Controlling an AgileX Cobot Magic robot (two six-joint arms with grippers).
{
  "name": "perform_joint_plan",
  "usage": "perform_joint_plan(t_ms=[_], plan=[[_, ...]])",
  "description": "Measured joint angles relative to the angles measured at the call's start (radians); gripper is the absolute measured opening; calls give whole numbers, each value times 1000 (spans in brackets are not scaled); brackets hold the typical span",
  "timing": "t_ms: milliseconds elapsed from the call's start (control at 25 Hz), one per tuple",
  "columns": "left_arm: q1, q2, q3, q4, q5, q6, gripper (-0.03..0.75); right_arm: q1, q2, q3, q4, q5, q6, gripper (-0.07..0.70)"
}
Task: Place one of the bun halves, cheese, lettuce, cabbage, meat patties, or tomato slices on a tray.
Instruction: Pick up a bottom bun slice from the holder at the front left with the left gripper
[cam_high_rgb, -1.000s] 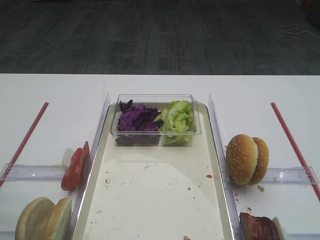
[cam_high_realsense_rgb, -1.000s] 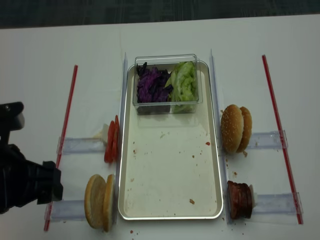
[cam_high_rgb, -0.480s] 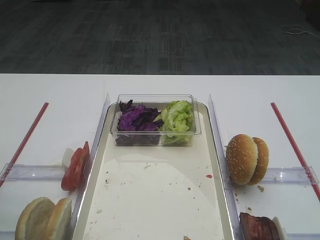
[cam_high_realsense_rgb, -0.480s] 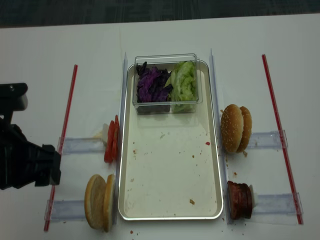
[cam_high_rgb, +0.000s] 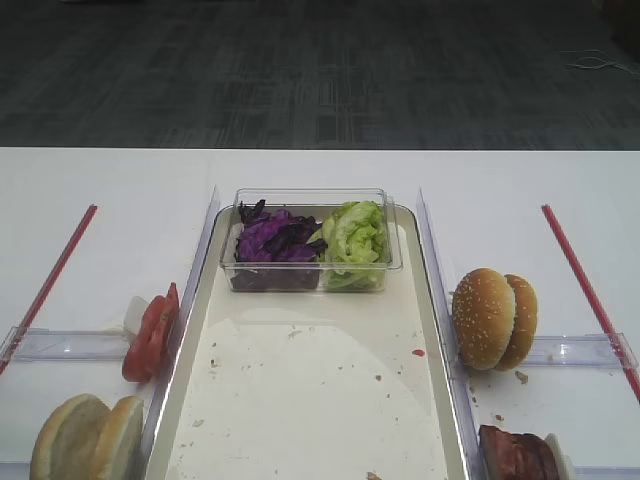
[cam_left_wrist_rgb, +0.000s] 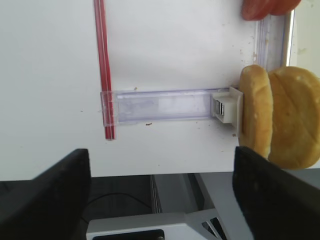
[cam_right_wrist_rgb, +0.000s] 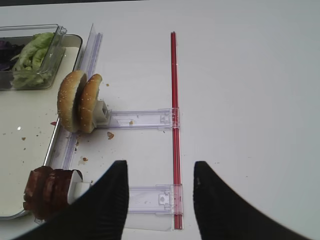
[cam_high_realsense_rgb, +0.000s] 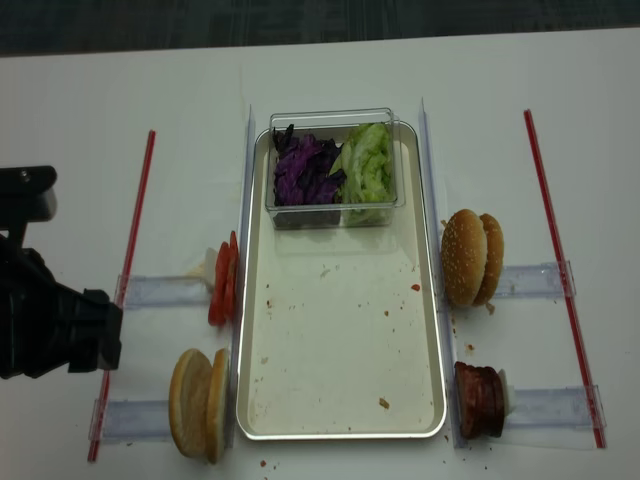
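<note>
The long silvery tray (cam_high_realsense_rgb: 340, 350) lies mid-table, bare apart from crumbs and a tub. Two pale bun halves (cam_high_realsense_rgb: 200, 402) stand on edge at its near left, with red tomato slices (cam_high_realsense_rgb: 223, 283) behind them. Dark meat patties (cam_high_realsense_rgb: 480, 398) stand at its near right. Purple cabbage (cam_high_realsense_rgb: 305, 170) and green lettuce (cam_high_realsense_rgb: 367, 165) fill the tub. No cheese shows. My left gripper (cam_left_wrist_rgb: 160, 200) is open and empty over the table's near edge, with the bun halves (cam_left_wrist_rgb: 280, 122) ahead to its right. My right gripper (cam_right_wrist_rgb: 160, 200) is open and empty, right of the meat patties (cam_right_wrist_rgb: 47, 192).
Golden sesame buns (cam_high_realsense_rgb: 472, 257) stand on a clear rack (cam_high_realsense_rgb: 530, 280) right of the tray. The clear tub (cam_high_realsense_rgb: 335, 215) sits on the tray's far end. Red strips (cam_high_realsense_rgb: 135, 230) (cam_high_realsense_rgb: 560, 270) run down both sides. My left arm (cam_high_realsense_rgb: 50, 325) is over the table's left side.
The left arm shifted a little away from the near edge between the earliest frames and half a second ago, and has held still since. The food has not moved.
</note>
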Motion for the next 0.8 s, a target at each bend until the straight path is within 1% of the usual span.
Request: perform_joint_plan(t_ms=[280,400,480,560,800], plan=[[0,0,0,-36,0,0,540,0,0,0,0,0,0,324],[-33,0,0,-43,0,-6,538,0,0,0,0,0,0,324],[-91,7,-7,-43,0,-21,538,0,0,0,0,0,0,324],[-162,27,-19,-43,0,-70,538,0,0,0,0,0,0,324],[-416,122,-69,-36,-2,-236,538,0,0,0,0,0,0,324]])
